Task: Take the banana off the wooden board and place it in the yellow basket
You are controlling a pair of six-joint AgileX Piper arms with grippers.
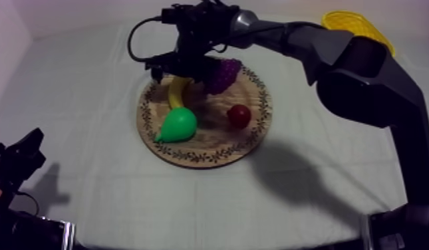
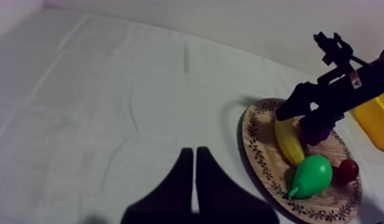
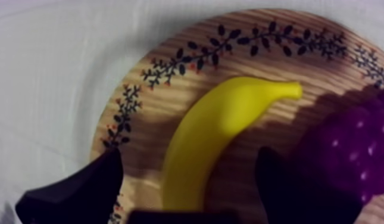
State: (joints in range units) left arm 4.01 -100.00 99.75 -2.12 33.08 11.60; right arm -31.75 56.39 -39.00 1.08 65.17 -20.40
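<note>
From above, the right pincer [image 1: 167,68] hangs over the far part of the wooden board [image 1: 203,158], directly above the far end of the banana [image 1: 179,93]. The banana lies flat on the board beneath it, and from this angle I cannot tell how wide the fingers stand. The bunch of grapes [image 1: 222,74] sits just beside the pincer, on the side towards its own arm. The pear [image 1: 178,125] and the small red fruit [image 1: 239,116] lie beyond the banana, nearer the front of the board. The yellow basket [image 1: 356,26] stands well apart from this pincer, behind the arm at the far edge of the desk [image 1: 84,100]. The left pincer [image 1: 20,156] rests low at its own side, far from the board.

In the left wrist view, the left pincer [image 2: 195,154] has its fingers pressed together into a narrow wedge, gripping nothing, with bare cloth under it. Well ahead of it, the right pincer [image 2: 298,106] hovers at the banana [image 2: 288,140].

In the right wrist view, the right pincer [image 3: 188,156] is spread wide. Its fingers [image 3: 81,190] stand on either side of the banana [image 3: 230,113], clear of it and gripping nothing. The grapes [image 3: 355,149] are just outside one finger.
</note>
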